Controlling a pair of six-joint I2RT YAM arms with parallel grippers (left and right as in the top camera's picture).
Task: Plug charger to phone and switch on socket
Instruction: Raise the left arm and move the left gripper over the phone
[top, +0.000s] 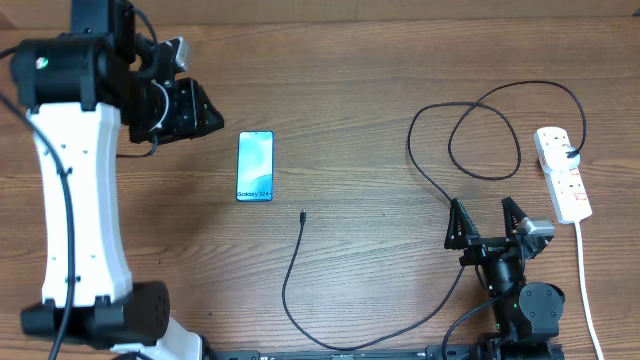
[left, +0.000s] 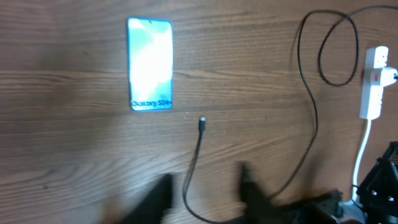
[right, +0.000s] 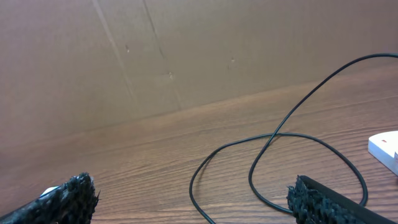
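Note:
The phone (top: 255, 166) lies flat on the wooden table, screen up, light blue with "Galaxy S24+" text; it also shows in the left wrist view (left: 150, 65). The charger cable (top: 300, 270) loops across the table, its connector tip (top: 302, 214) just right of and below the phone, also in the left wrist view (left: 202, 122). The cable runs to the white socket (top: 562, 172) at the right edge. My left gripper (top: 200, 110) hovers left of the phone, mostly closed and empty (left: 205, 186). My right gripper (top: 488, 222) is open and empty, near the cable loops (right: 273, 155).
The socket's white cord (top: 585, 290) runs down the right side toward the front edge. A brown cardboard wall (right: 155, 56) stands behind the table in the right wrist view. The left arm's white body (top: 75, 190) stands over the left of the table.

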